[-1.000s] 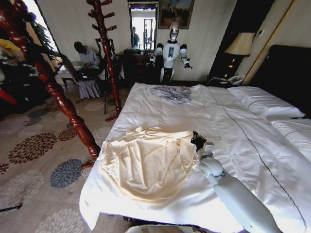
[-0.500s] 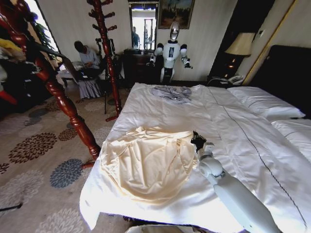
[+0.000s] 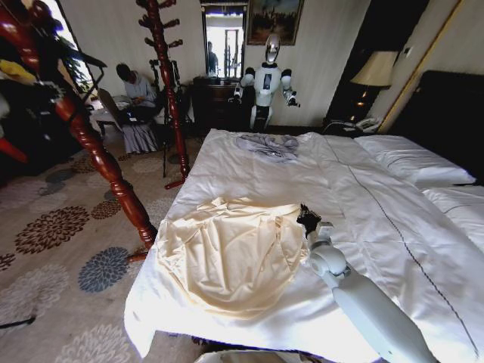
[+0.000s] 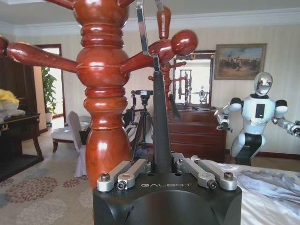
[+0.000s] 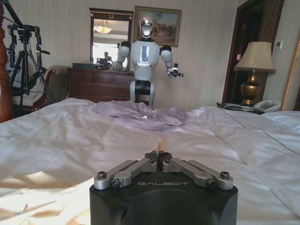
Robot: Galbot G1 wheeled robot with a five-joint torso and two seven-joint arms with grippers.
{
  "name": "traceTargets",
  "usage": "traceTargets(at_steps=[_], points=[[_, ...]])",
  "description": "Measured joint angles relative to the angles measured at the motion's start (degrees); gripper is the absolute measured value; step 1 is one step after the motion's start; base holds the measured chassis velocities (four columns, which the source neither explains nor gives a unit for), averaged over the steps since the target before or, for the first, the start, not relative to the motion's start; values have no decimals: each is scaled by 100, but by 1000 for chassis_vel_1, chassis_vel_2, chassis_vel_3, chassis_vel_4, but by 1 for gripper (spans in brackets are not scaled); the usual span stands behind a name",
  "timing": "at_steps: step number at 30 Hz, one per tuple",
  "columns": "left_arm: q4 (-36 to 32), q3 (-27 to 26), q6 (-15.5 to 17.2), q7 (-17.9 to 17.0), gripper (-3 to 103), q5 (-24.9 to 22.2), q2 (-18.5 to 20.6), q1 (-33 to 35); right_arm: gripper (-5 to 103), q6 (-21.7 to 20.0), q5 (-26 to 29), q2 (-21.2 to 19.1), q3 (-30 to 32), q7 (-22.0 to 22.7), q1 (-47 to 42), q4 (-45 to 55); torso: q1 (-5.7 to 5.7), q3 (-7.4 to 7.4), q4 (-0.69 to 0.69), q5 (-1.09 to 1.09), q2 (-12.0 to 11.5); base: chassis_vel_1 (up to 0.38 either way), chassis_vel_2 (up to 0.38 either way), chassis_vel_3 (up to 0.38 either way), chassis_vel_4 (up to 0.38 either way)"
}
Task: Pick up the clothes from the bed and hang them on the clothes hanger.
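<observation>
Fingers of your right gripper [image 3: 307, 218] pinch together on the T-shirt's [image 3: 227, 253] right edge. It lies crumpled across the bed's [image 3: 363, 227] near corner. Your left gripper [image 4: 161, 169] clamps the black hanger [image 4: 161, 112] upright, beside the wooden coat stand [image 4: 104, 93]. A grey garment [image 3: 266, 145] lies farther up.

Floral carpet [image 3: 53, 227], dark dresser [image 5: 101, 85], lamp [image 5: 255, 65]

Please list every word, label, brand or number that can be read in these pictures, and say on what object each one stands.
"GALBOT": on the black body of the left gripper, which is shut on the black hanger.
"GALBOT": on the black body of the right gripper, which is shut on a bit of the cream shirt.
The framed picture on the wall bears nothing readable.
</observation>
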Motion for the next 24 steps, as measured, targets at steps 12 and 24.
traceTargets(at_steps=[12,24], points=[[-596,-164,-37,41,17,157,-25,336,1,-2,30,-58,25,26,-30,14,0,0,-3,2,0,0,0,0,0],[-1108,-1020,-296,708,17,796,-183,2070,1,-5,49,-52,73,53,-36,-16,0,0,-3,0,0,0,0,0,0]])
